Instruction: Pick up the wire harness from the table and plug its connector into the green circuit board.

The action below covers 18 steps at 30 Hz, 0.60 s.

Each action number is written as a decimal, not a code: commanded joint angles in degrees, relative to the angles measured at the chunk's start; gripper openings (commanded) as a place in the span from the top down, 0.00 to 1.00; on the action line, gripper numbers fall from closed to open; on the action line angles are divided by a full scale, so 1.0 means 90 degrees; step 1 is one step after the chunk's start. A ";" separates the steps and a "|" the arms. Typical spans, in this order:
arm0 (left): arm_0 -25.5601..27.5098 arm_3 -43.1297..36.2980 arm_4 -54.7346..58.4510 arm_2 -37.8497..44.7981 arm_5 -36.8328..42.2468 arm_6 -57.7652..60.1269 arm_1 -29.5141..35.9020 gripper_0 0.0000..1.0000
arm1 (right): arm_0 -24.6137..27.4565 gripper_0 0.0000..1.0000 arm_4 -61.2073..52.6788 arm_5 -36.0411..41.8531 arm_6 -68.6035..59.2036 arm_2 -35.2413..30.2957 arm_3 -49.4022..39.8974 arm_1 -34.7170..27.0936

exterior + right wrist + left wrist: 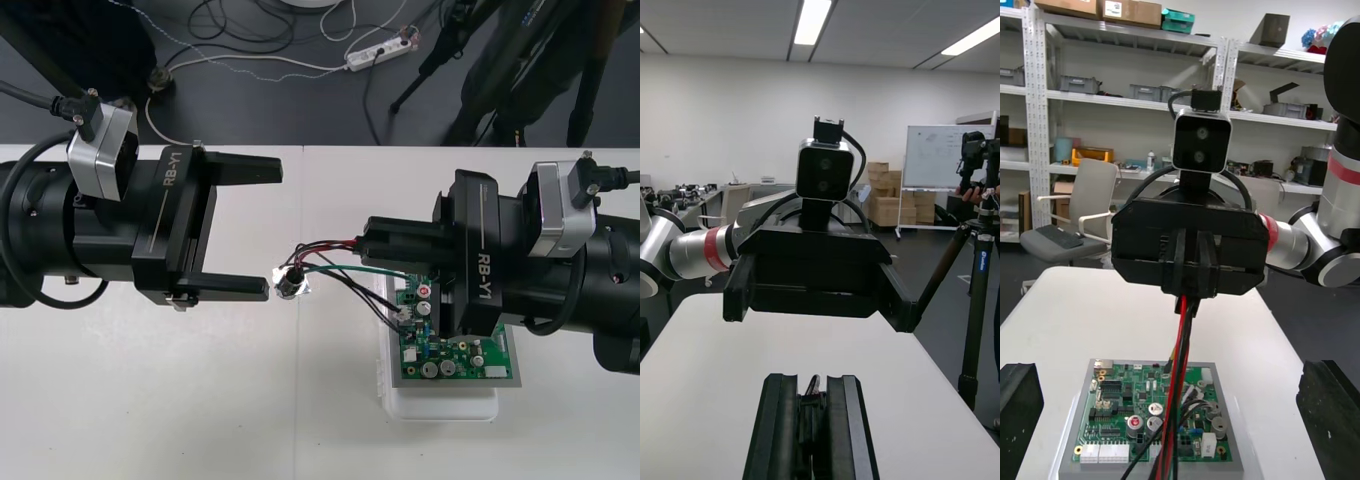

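On the table (pixel 150 400), nearest the robot, a white base (pixel 440 408) is seen, and the green circuit board (pixel 455 352) is carried on it. At the board's left edge the plug (pixel 404 318) of the wire harness (pixel 1181 337) is found against the board; whether it is seated there cannot be told. From the plug thin black wires are led left to the round metal socket, and the right claw (pixel 368 243) is placed over the board's far part. Its fingers (pixel 779 427) are closed together on the red and black wires. Past the fingertips the wires are carried on leftward to the round metal socket (pixel 290 283), which is found just beside the nearer finger of the left claw (pixel 274 229); contact between them cannot be made out. The left claw is spread wide with nothing gripped, and it is pointed at the right claw, the two set tip to tip but apart. Beyond the table's far edge a strip of dark floor (pixel 300 110) is shown.
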 commanded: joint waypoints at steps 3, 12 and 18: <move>-0.0009 -0.0008 0.0095 -0.0183 -0.0171 -0.0422 -0.0103 0.00 | 0.0073 0.97 0.0371 0.0119 -0.0809 -0.0112 -0.0539 0.0010; -0.0078 -0.0008 0.0085 -0.0329 -0.0171 -0.0461 -0.0103 0.00 | 0.0064 0.97 0.0723 0.0197 -0.0946 -0.0102 -0.0617 0.0020; -0.0107 0.0011 0.0065 -0.0476 -0.0102 -0.0461 -0.0094 0.00 | 0.0015 0.97 0.0723 0.0236 -0.1024 -0.0102 -0.0627 0.0020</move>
